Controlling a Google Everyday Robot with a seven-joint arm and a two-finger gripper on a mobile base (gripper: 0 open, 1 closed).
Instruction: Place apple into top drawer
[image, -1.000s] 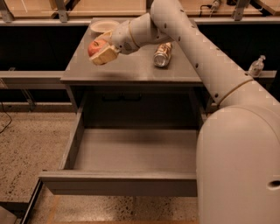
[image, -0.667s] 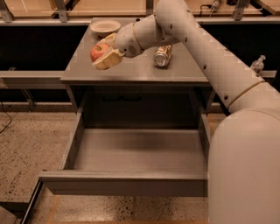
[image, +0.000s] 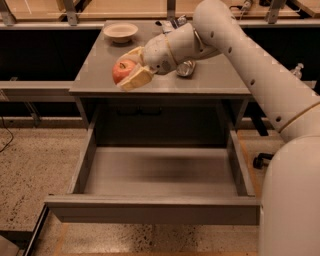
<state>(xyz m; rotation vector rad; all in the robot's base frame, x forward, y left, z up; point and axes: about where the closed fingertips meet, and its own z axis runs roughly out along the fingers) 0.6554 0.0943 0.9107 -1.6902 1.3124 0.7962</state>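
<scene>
Since a second ago the pincer (image: 131, 69) has slid a bit to the right and closer to the front edge of the worktop (image: 95, 75), taking the apple (image: 122, 70) along with it. Its two cream-coloured fingers (image: 136, 80) are clamped on the apple, one above and one below, with the red side facing left. So the apple's up over the front left part of the worktop, not in the drawer (image: 150, 210) yet. That drawer is pulled way out below, with its flat grey front panel nearest me. Behind the pincer there's a silvery can (image: 186, 68) lying just past the wrist, and a shallow cream bowl (image: 120, 31) sits at the back left of the worktop. The big white arm (image: 250, 65) reaches in from the right.
</scene>
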